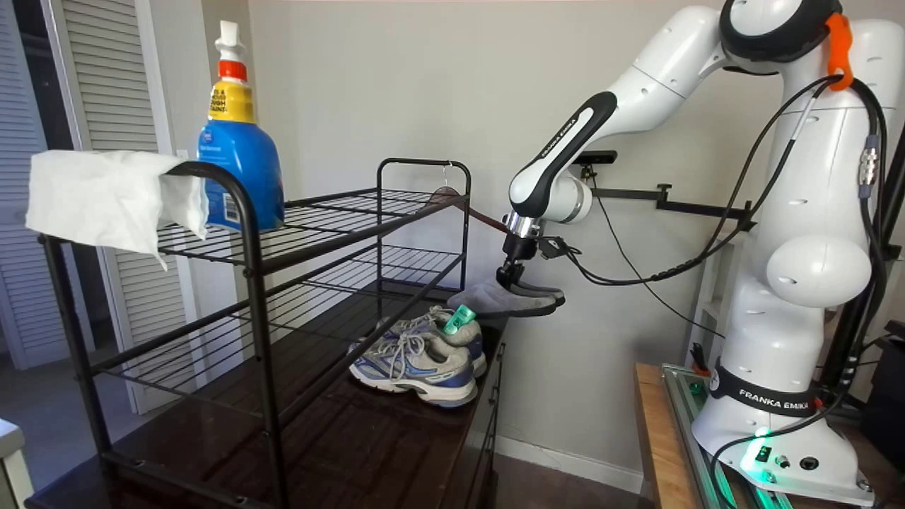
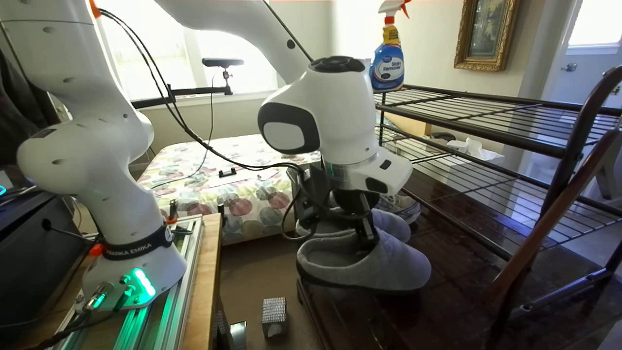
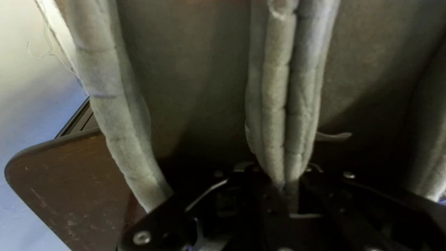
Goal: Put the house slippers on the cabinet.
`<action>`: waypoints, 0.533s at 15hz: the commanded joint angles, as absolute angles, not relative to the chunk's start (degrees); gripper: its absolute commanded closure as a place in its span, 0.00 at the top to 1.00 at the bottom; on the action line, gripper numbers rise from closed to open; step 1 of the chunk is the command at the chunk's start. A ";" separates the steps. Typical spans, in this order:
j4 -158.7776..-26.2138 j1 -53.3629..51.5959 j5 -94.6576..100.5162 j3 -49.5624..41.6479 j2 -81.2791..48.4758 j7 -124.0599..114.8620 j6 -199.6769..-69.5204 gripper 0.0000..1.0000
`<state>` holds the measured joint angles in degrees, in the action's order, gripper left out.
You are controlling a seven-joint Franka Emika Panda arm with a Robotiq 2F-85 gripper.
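The house slippers (image 1: 493, 300) are dark grey and side by side, roughly level, toes toward the rack. They also show in an exterior view (image 2: 398, 265). My gripper (image 1: 508, 276) points down and is shut on their two adjoining inner sides, which press together between the fingers in the wrist view (image 3: 273, 90). The cabinet (image 1: 368, 452) is dark brown with a glossy top; its corner shows in the wrist view (image 3: 66, 195). The slippers are at its far end, heels jutting past the edge. I cannot tell whether the soles touch the top.
A black wire rack (image 1: 258, 339) stands on the cabinet. Grey-white sneakers (image 1: 417, 364) with a green item (image 1: 459, 319) sit beside the slippers. A blue spray bottle (image 1: 240, 166) and white cloth (image 1: 106, 198) are on the rack. A brown hanger (image 2: 539, 233) leans at its end.
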<state>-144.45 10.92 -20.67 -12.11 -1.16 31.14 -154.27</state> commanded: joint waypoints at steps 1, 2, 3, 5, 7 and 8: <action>-144.36 10.12 -23.78 -10.88 -2.35 33.92 -159.07 0.03; -144.45 10.58 -21.74 -11.45 -1.83 32.10 -156.65 0.03; -144.46 10.43 -21.75 -11.37 -2.10 32.09 -156.96 0.11; -144.48 10.44 -21.75 -11.43 -2.38 32.09 -156.95 0.11; -144.45 10.24 -23.32 -11.06 -2.80 32.71 -158.01 0.03; -144.47 9.94 -24.44 -10.62 -3.26 33.08 -159.08 0.03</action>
<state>-144.48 10.45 -21.75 -11.45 -2.57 32.09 -156.95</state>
